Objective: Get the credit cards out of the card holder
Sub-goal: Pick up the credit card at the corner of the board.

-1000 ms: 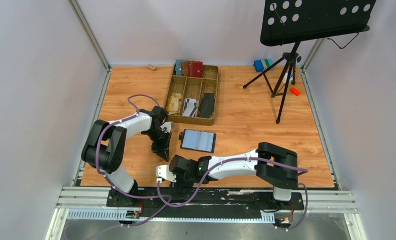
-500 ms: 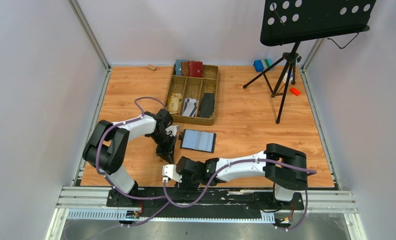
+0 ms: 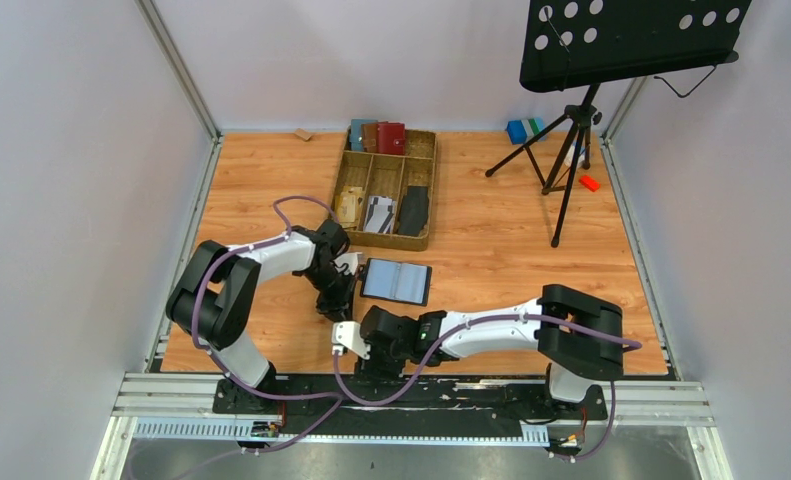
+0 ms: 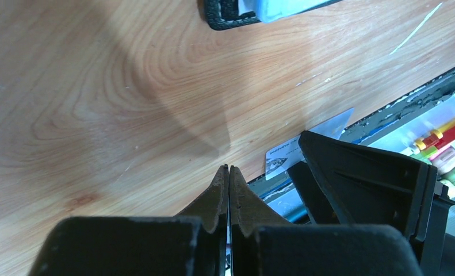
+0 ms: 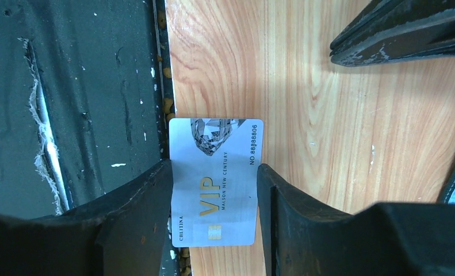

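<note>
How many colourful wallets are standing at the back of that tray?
3, side by side in the tray's back compartment: blue wallet on the left, brown wallet in the middle, red wallet on the right. Others may be hidden behind them.

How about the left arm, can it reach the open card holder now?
Probably yes. The shut left pincer hangs close beside the card holder, only bare wood between them. The right pincer, gripping a credit card, is off to the side.

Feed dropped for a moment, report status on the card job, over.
Left pincer shut above the table. Right pincer astride VIP credit card at near table edge, grip unclear. Card holder open, flat beyond them.
</note>
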Tool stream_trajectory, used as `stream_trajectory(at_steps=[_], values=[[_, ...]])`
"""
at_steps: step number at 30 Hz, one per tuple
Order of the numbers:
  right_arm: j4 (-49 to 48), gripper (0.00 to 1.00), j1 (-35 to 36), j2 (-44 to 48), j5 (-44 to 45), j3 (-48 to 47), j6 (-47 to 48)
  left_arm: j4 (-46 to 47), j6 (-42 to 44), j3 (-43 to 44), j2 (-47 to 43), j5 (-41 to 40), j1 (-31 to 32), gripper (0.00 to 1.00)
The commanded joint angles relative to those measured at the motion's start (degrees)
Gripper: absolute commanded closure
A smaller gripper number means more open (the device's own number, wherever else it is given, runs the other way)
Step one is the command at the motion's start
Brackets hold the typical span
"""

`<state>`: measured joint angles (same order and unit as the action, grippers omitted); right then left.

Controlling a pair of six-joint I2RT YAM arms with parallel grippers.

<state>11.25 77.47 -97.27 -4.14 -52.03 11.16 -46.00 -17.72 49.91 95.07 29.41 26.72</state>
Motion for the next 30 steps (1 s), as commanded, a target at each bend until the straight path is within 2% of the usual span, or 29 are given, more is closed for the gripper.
stream_trajectory(at_steps=[1, 8, 12, 14, 17, 19, 30], values=[[2.74, 0.53, -1.11, -0.02, -4.59, 2.56, -2.06, 1.25, -1.08, -1.08, -0.80, 2.03, 0.70, 0.99], [1.65, 0.53, -3.17, -0.09, -7.80, 3.40, -2.17, 3.17, -6.78, -6.54, -7.99, 2.97, 0.70, 0.99], [0.96, 0.53, -3.72, -0.22, -8.78, 3.86, -2.10, 5.11, -11.59, -11.56, -13.64, 5.17, 0.70, 0.92], [0.89, 0.54, -3.88, -0.34, -9.14, 3.94, -2.02, 8.08, -14.72, -14.71, -16.94, 8.07, 0.70, 0.84], [0.77, 0.54, -4.00, -0.61, -9.49, 3.95, -1.81, 10.03, -18.23, -17.31, -20.87, 8.76, 0.70, 0.50], [0.80, 0.54, -4.13, -0.79, -9.72, 4.00, -1.63, 9.79, -18.90, -18.05, -21.97, 9.07, 0.70, 0.42], [0.48, 0.55, -4.39, -0.74, -10.25, 4.25, -1.23, 17.31, -25.49, -24.90, -20.52, 15.34, 0.79, 0.50]])
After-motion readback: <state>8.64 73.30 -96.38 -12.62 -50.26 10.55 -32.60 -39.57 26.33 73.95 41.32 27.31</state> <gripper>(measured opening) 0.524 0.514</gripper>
